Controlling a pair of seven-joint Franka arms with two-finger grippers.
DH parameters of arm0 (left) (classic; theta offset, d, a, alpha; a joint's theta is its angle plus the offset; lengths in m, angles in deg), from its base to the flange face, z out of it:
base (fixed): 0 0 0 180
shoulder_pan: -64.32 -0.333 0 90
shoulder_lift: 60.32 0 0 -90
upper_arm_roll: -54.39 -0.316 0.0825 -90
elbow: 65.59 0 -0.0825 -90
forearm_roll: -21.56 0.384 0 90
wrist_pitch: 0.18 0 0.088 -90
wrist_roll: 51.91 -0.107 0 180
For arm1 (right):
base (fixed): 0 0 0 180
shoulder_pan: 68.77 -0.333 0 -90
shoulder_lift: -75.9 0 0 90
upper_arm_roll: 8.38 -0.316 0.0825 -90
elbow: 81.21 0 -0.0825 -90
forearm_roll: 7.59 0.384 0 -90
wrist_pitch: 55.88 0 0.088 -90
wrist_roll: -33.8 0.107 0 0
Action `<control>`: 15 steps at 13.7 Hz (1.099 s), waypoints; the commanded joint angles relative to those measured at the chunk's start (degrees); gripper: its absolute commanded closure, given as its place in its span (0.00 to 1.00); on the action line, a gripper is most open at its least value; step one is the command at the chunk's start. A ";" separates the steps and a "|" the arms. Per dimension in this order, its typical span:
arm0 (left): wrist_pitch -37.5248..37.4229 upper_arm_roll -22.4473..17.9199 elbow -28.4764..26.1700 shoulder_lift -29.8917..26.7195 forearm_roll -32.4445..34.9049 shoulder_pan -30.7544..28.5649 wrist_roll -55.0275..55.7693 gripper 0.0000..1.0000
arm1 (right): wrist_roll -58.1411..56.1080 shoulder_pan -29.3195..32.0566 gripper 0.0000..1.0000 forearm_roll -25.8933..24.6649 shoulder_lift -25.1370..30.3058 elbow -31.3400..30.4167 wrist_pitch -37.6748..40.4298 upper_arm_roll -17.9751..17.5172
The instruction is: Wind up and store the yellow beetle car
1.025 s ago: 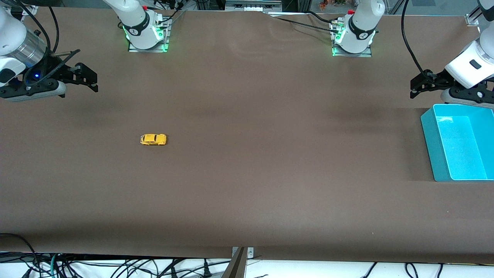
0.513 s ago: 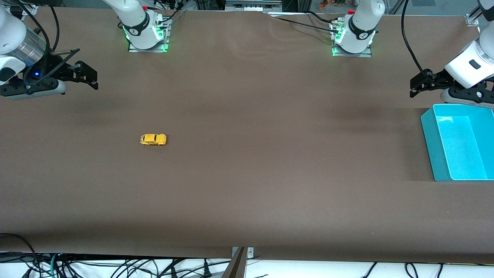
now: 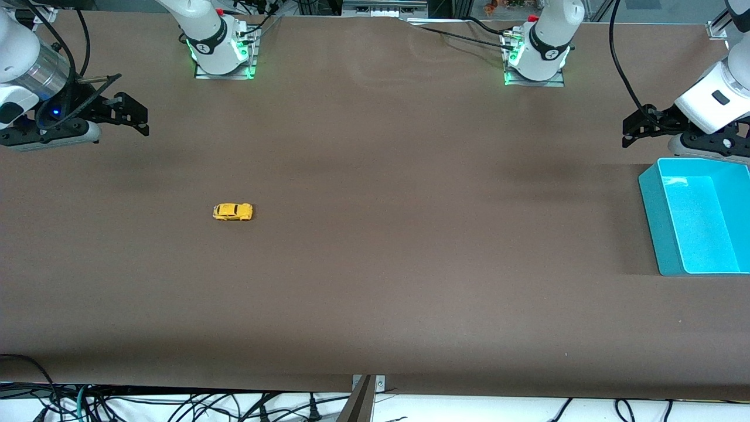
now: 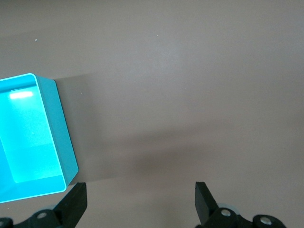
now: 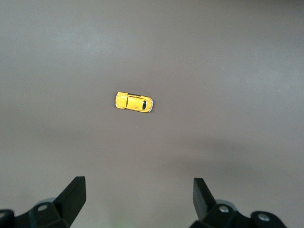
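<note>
So the yellow beetle car (image 3: 232, 211) sits alone on the brown surface (image 3: 375, 264) toward the right arm's end, long axis along the table, much closer to the right gripper (image 3: 120, 114), jaws apart, than the left gripper (image 3: 636, 132), also apart, waiting beside the teal bin (image 3: 656, 234).

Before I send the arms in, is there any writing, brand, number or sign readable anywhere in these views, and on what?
No text can be read in any view.
Toy car: no lettering or number visible.
Blue bin: plain, no label.
Round dark marks on the collars of the right arm's base and the left arm's base: logos too small to read.
Right hand and left hand, both open: no markings visible.
</note>
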 commanded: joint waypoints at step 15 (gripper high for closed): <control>-3.00 0.09 1.32 -0.26 0.64 -0.84 -0.71 0.00 | 0.75 -0.57 0.00 -0.21 0.19 0.87 1.47 0.64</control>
